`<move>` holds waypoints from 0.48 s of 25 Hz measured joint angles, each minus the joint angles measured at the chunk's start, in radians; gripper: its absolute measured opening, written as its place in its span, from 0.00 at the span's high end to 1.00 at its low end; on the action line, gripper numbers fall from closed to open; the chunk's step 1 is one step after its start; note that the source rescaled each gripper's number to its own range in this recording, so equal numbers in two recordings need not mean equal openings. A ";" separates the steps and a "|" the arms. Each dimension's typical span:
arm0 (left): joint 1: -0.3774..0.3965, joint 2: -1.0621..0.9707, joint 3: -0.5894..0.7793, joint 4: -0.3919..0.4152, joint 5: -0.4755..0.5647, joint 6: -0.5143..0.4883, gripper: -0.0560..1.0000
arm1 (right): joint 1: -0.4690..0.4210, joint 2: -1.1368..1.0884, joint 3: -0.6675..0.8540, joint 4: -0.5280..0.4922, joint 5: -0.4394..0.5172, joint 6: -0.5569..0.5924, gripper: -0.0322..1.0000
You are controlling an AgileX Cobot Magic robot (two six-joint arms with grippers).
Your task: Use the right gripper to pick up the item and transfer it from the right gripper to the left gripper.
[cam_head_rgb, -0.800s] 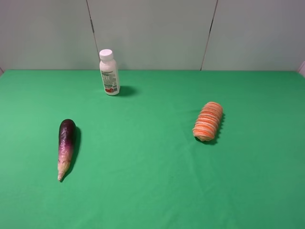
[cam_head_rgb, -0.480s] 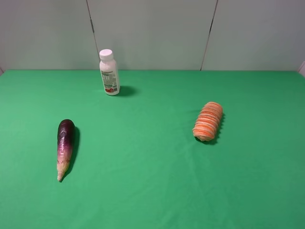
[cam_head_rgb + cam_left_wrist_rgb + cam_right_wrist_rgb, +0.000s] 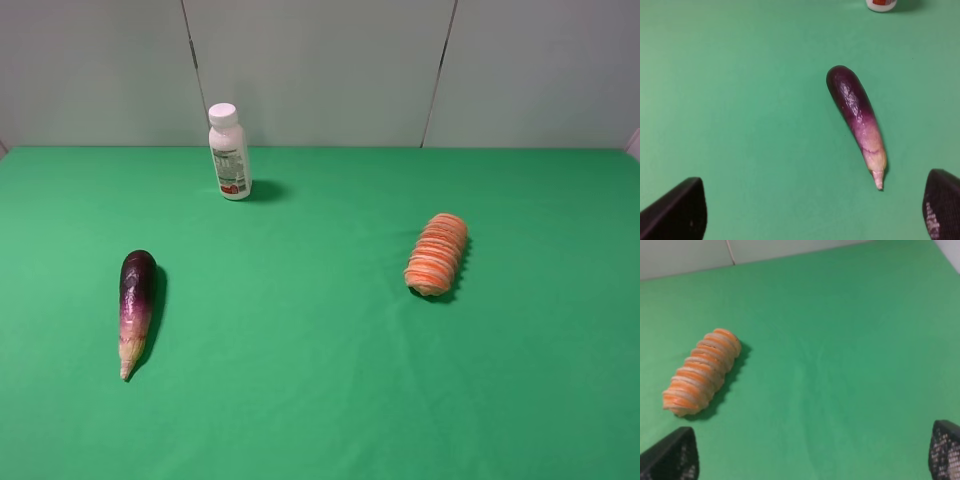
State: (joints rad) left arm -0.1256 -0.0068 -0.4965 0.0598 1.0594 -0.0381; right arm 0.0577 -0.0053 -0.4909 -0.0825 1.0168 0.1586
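Only the purple eggplant [image 3: 136,305] seemed to have rolled slightly since the earlier frame, lying on the left of the green table [image 3: 320,410], well apart from the item [image 3: 437,255], which rested untouched right of centre. A white bottle [image 3: 229,152] stood upright near the back wall. The right gripper [image 3: 808,455], jaws spread wide, faced the item across bare cloth, while the left gripper [image 3: 808,215] hung equally spread near the eggplant.

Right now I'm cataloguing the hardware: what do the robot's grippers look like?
Only their ends show. The left gripper has black jaws, one faintly dotted. The right gripper has black jaws with a fine mesh-like texture. No arms or cables are visible.
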 joint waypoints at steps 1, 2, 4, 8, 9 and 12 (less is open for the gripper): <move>0.000 0.000 0.000 0.000 0.000 0.000 0.19 | 0.000 0.000 0.000 0.000 0.000 0.000 0.00; 0.000 0.000 0.000 0.000 0.000 0.000 0.19 | 0.000 0.000 0.000 0.000 0.000 0.000 0.00; 0.000 0.000 0.000 0.000 0.000 0.000 0.19 | 0.000 0.000 0.000 0.000 0.000 0.000 0.00; 0.000 0.000 0.000 0.000 0.000 0.000 0.19 | 0.000 0.000 0.000 0.000 0.000 0.000 0.00; 0.000 0.000 0.000 0.000 0.000 0.000 0.19 | 0.000 0.000 0.000 0.000 0.000 0.000 0.00; 0.000 0.000 0.000 0.000 0.000 0.000 0.19 | 0.000 0.000 0.000 0.000 0.000 0.000 0.00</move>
State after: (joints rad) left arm -0.1256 -0.0068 -0.4965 0.0598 1.0594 -0.0381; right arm 0.0577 -0.0053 -0.4909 -0.0825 1.0168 0.1586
